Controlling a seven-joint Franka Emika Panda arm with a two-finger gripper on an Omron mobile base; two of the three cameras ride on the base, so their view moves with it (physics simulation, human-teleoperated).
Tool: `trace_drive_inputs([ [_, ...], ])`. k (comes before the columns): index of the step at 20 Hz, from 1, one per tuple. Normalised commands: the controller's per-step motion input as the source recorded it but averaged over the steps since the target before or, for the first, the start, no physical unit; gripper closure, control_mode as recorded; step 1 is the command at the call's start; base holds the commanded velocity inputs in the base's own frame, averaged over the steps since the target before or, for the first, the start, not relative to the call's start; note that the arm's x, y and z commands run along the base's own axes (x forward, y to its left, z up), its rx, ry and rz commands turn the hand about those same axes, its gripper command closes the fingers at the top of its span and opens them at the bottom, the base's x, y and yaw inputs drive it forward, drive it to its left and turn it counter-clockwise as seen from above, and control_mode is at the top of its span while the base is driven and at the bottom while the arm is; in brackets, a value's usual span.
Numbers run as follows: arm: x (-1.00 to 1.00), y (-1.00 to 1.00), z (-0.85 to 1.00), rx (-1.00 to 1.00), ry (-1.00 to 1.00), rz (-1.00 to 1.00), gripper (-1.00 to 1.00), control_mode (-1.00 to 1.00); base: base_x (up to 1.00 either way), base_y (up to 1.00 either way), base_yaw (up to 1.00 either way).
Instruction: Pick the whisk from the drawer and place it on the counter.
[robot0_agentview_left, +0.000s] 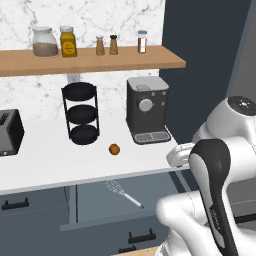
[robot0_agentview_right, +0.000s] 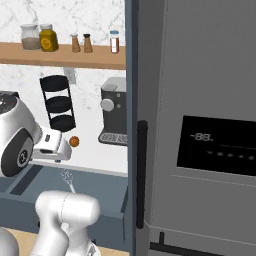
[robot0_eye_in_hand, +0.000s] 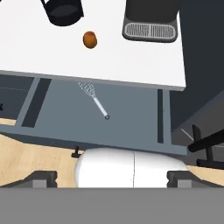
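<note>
Right up close we have the gripper (robot0_eye_in_hand: 112, 178), its two dark fingertips (robot0_eye_in_hand: 41, 178) poking up at the bottom corners of the hand view, set wide apart with nothing between them: an open claw, hovering above the pale wood floor and looking down at the work.

Now the big pieces. We see the counter (robot0_agentview_left: 45, 162), a long white slab running under the marble wall, with dark blue-grey cabinets beneath. Under its front edge the drawer (robot0_eye_in_hand: 131, 118) is pulled out, wide and shallow, its grey floor bare around one item. In the right base view a tall grey fridge (robot0_agentview_right: 200, 125) fills the right side, dark display on its door.

On the counter we have the coffee machine (robot0_agentview_left: 146, 110) at the right end, the black three-tier stand (robot0_agentview_left: 80, 112) near the middle, and the toaster (robot0_agentview_left: 10, 132) at the far left. Above them, the wooden shelf (robot0_agentview_left: 90, 60) carries jars and shakers.

Smaller still: the whisk (robot0_eye_in_hand: 94, 98) lies flat in the drawer, left of centre, wire head close under the counter's edge, pale handle angling out toward the drawer front. The gripper is well apart from it. And the little orange-brown fruit (robot0_agentview_left: 114, 149) sits on the counter between stand and coffee machine.
</note>
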Motion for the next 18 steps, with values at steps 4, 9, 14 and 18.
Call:
trace_drive_inputs([
  [4, -0.37, 0.13, -0.02, 0.0, 0.0, 0.03, -1.0, 1.0, -0.17, 0.2, 0.03],
  [9, 0.0, 0.0, 0.0, 0.0, 0.0, 0.0, -1.0, 1.0, -0.62, 1.0, 0.14],
  [14, 0.0, 0.0, 0.0, 0.0, 0.0, 0.0, -1.0, 1.0, -0.37, 1.0, 0.04],
  [18, 0.0, 0.0, 0.0, 0.0, 0.0, 0.0, -1.0, 1.0, -0.01, 1.0, -0.15],
])
